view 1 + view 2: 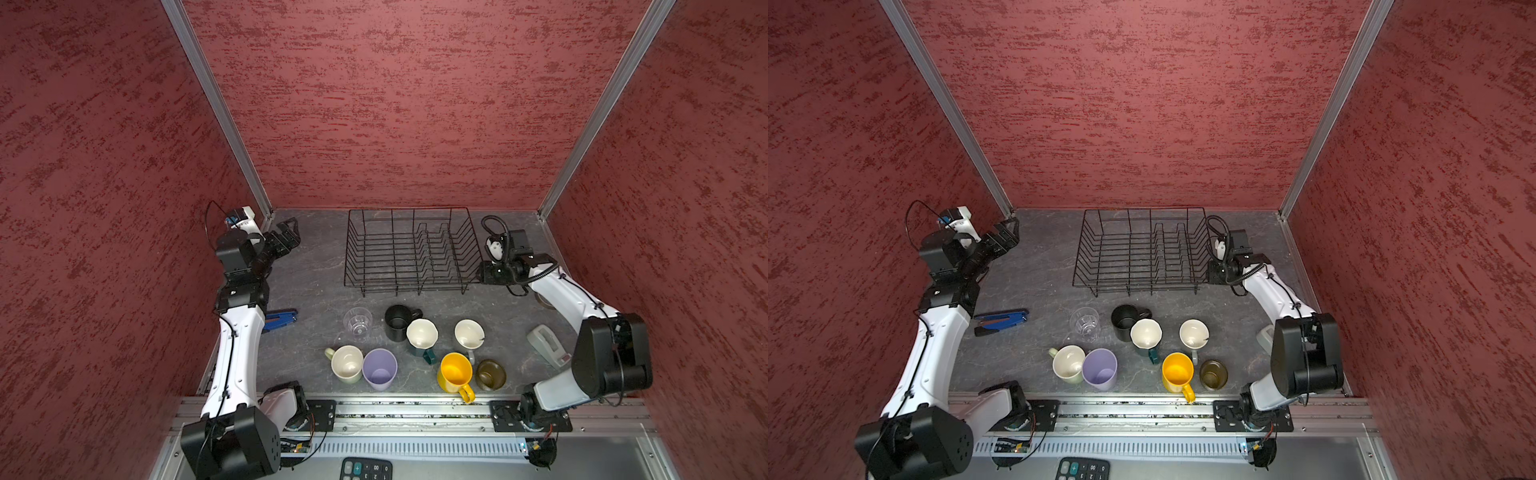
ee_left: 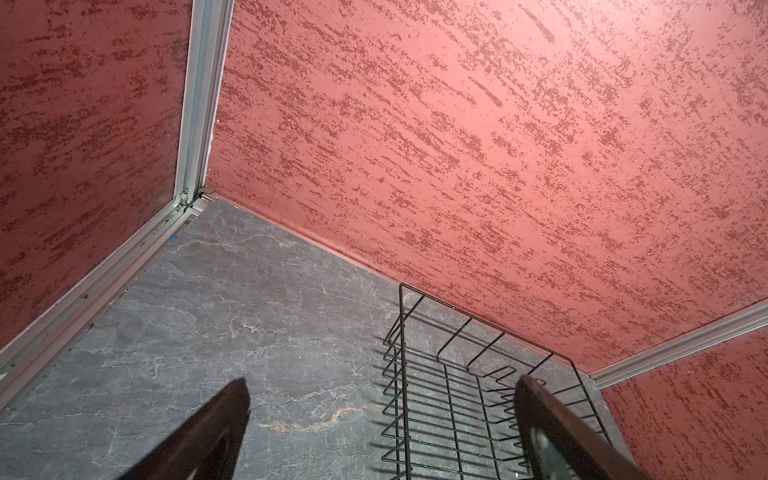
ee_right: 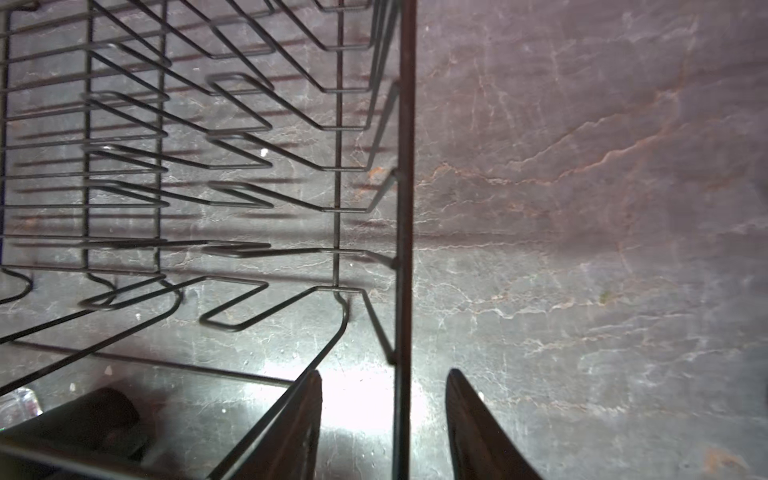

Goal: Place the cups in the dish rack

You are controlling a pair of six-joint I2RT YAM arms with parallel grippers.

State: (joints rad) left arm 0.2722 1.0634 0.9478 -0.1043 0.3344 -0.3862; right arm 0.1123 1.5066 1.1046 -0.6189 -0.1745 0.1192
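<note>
In both top views all eight cups [image 1: 422, 334] stood on the table [image 1: 316, 270] in front of the rack [image 1: 432, 249], which was empty, so none were loaded. The right gripper [image 1: 482, 272] sat at the rack's right rim, and the left gripper [image 1: 289, 232] was well apart near the far-left corner. Left wrist view: left gripper [image 2: 382, 384] spread wide, holding nothing — no hazard noted. Right wrist view: right gripper [image 3: 384, 372] parted, gripping nothing, yet the rim wire [image 3: 405, 187] ran between its fingers — a sideways pull-out would likely hook it and drag the rack, possibly into the closely packed cups.
</note>
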